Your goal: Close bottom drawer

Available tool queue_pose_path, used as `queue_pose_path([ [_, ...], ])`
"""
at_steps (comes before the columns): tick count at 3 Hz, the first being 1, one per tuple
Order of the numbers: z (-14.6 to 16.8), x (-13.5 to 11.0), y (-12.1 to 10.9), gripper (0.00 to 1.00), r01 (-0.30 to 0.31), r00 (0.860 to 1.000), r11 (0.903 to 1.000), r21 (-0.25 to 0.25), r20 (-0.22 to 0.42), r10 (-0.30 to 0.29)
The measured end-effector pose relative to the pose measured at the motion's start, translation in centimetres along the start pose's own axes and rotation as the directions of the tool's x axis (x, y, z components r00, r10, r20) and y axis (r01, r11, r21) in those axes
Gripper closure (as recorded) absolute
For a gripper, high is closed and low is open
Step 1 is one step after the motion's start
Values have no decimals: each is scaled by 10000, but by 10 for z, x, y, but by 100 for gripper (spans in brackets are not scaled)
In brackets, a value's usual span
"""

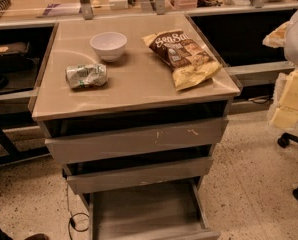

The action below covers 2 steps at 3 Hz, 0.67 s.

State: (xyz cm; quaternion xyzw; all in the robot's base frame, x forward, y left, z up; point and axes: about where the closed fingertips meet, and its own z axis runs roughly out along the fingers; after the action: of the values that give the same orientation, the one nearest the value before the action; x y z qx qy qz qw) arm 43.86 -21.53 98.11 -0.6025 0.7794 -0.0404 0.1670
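The bottom drawer (pixel 145 210) is the lowest and narrowest of three grey-brown drawers in the cabinet at the centre. It stands pulled far out toward me, an empty flat tray with low sides, its front edge at the bottom of the view. Above it are the plain middle drawer front (pixel 139 175) and the wide top drawer front with white scratches (pixel 136 141), both slightly out. My gripper (pixel 290 100), cream-yellow under the white arm, hangs at the right edge, well right of and above the bottom drawer and touching nothing.
On the cabinet top (pixel 134 86) lie a white bowl (pixel 108 45), a crumpled green-white packet (pixel 86 76) and a yellow chip bag (pixel 185 57). Office chair castors (pixel 294 166) stand on the floor at right. A black cable (pixel 74 218) hangs at the cabinet's left.
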Motion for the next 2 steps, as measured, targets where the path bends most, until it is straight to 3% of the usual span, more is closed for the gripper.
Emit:
queue_pose_path([
  [1,0,0,0,0,0,10000,10000,0,0,0],
  [2,0,0,0,18,0,10000,10000,0,0,0],
])
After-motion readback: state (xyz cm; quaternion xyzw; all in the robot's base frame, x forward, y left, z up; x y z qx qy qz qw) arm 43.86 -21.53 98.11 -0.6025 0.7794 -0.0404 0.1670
